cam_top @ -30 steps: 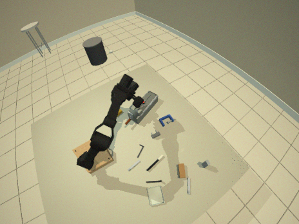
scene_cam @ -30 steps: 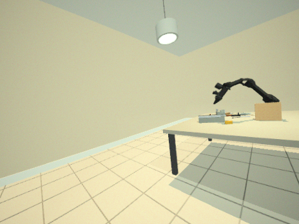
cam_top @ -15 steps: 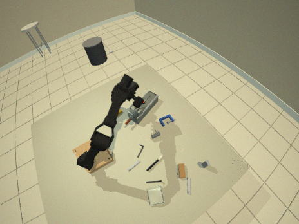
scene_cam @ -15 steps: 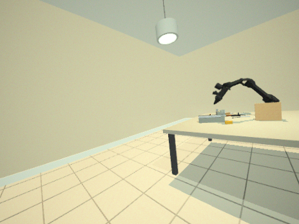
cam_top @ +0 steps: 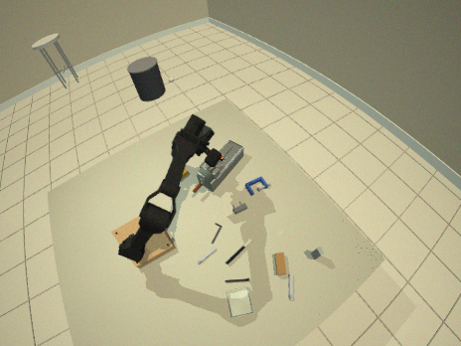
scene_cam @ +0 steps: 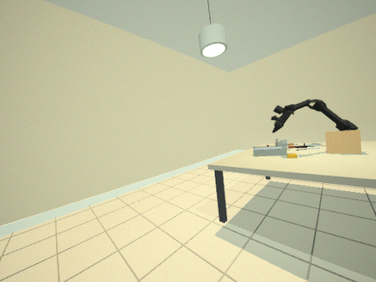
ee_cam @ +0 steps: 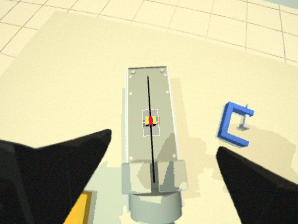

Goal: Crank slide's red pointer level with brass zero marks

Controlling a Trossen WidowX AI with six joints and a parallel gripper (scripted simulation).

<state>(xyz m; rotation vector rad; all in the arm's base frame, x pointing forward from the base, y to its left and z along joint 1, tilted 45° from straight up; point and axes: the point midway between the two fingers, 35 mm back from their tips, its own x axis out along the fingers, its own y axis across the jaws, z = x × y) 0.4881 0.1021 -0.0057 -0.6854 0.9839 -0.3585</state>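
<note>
One black six-joint arm in the top view reaches from its wooden base block (cam_top: 155, 254) (scene_cam: 343, 142), at near left, over the long grey metal crank machine (cam_top: 227, 166) (scene_cam: 270, 151) (ee_cam: 138, 145), probably to look along the slide. An orange-brown handle (cam_top: 198, 187) juts from the machine's near end, ungripped.

In the exterior view the black two-fingered tool (scene_cam: 275, 130) (ee_cam: 164, 142) hangs above the machine, well off the desk (scene_cam: 292, 169) (cam_top: 199, 298), likely so nothing nudges the crank.

The wrist view shows the tool wide and holding nothing. Between yellow brass marks sits the red pointer (ee_cam: 150, 120), seemingly level; exactness I cannot tell.
</note>
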